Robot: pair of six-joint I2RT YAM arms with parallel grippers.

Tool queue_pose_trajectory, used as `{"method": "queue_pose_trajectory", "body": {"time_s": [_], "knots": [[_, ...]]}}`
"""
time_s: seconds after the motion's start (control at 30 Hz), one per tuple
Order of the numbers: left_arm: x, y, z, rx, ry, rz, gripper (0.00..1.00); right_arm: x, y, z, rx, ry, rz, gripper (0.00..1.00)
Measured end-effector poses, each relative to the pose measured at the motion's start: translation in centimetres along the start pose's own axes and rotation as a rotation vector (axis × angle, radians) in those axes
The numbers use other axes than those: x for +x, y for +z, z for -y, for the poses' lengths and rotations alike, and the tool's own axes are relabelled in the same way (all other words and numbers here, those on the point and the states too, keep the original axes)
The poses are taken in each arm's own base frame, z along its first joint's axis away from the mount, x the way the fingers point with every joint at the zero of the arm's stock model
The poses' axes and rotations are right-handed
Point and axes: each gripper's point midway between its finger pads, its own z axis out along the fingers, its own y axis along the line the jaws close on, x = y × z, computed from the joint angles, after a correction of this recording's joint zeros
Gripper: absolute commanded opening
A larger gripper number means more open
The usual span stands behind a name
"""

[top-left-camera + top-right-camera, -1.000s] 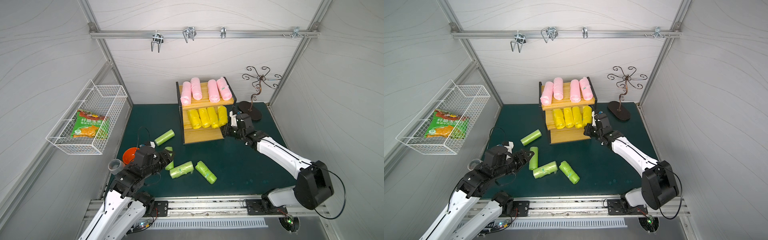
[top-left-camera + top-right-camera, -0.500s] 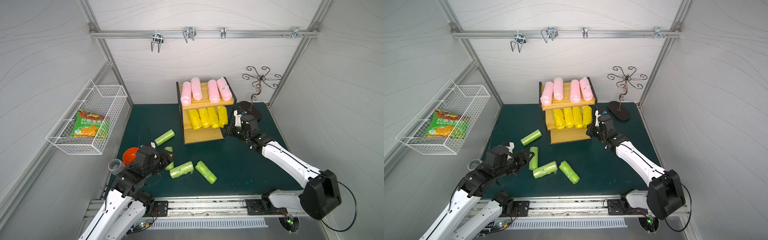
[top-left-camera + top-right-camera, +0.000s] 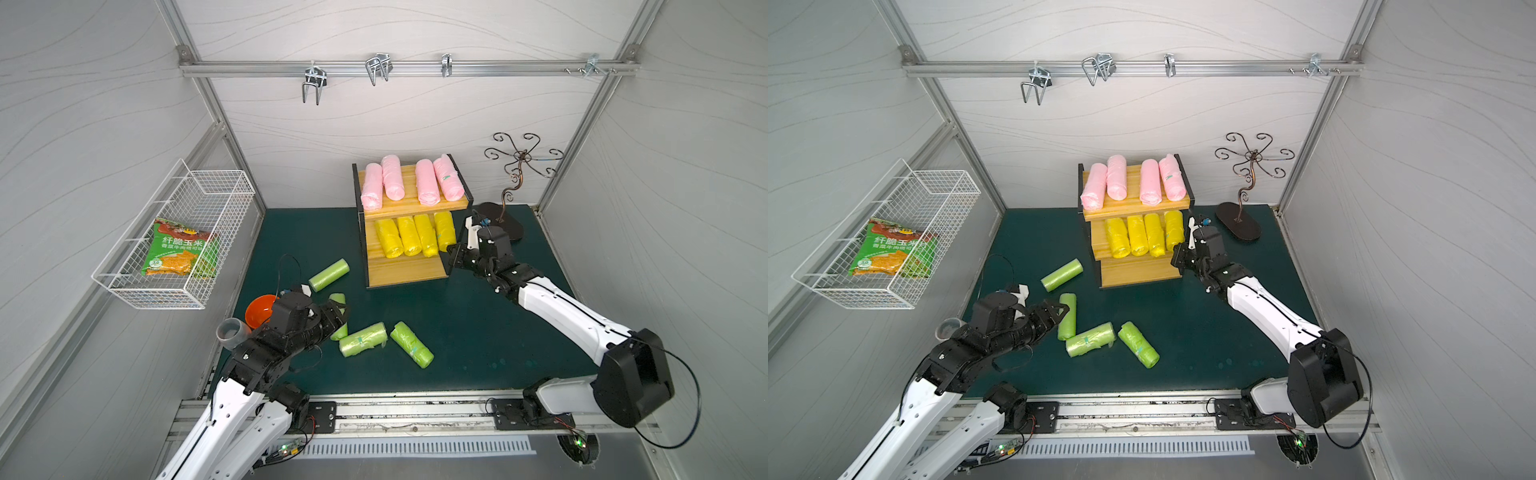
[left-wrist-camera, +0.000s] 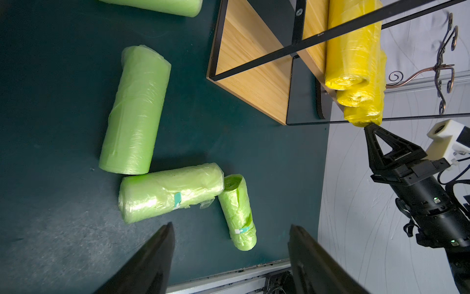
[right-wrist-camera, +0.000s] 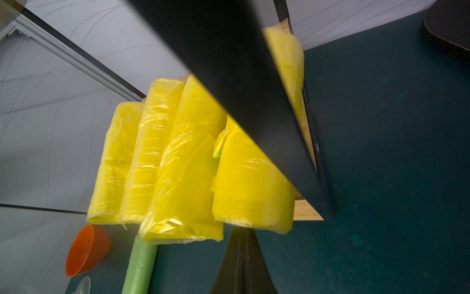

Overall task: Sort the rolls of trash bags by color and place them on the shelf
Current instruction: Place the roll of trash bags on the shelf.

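- Shelf stands at the back of the dark green mat. It has three stepped tiers. The bottom board is bare, so your greens go there.
- Right gripper: jaws pressed together, holding nothing. Its tip is right against the near end of the rightmost yellow roll on the middle tier. Looks like a squaring-up nudge. Push only along the roll's length; a sideways shove would likely roll it into its neighbours.
- Left gripper: jaws apart, empty. It hovers over the loose greens on the left side of the mat.
- Pink rolls: four, on the top tier. Sorted.
- Yellow rolls: four, on the middle tier, packed side by side. Sorted bar the tidy-up.
- Green rolls: four, all on the mat, none shelved.
- Lone green roll lies near the shelf's front left corner. The other three cluster by your left gripper.
- Nearest green roll is just beside the left tips, so take it first. Straddle its middle with the jaws across its length, and get fully down before you close.
- Labelled green roll seems to touch that one's end, so lift straight up to avoid dragging it. The wrap is soft and crinkly; expect it to squash.
- Orange bowl and clear cup sit close by the left arm. Mind them when you swing toward the shelf.
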Motion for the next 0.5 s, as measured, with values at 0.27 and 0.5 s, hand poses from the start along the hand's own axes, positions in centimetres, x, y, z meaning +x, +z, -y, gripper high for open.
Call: {"method": "queue_pose_trajectory", "body": {"time_s": [0.27,0.5], "knots": [[0.0,0.1,0.0,-0.003,0.000,-0.002,0.76,-0.4,0.1,-0.2,-0.006,0.000,0.008,0.18],[0.0,0.1,-0.1,-0.005,0.000,0.000,0.78,-0.7,-4.3,-1.7,-0.058,0.002,0.026,0.56]]}}
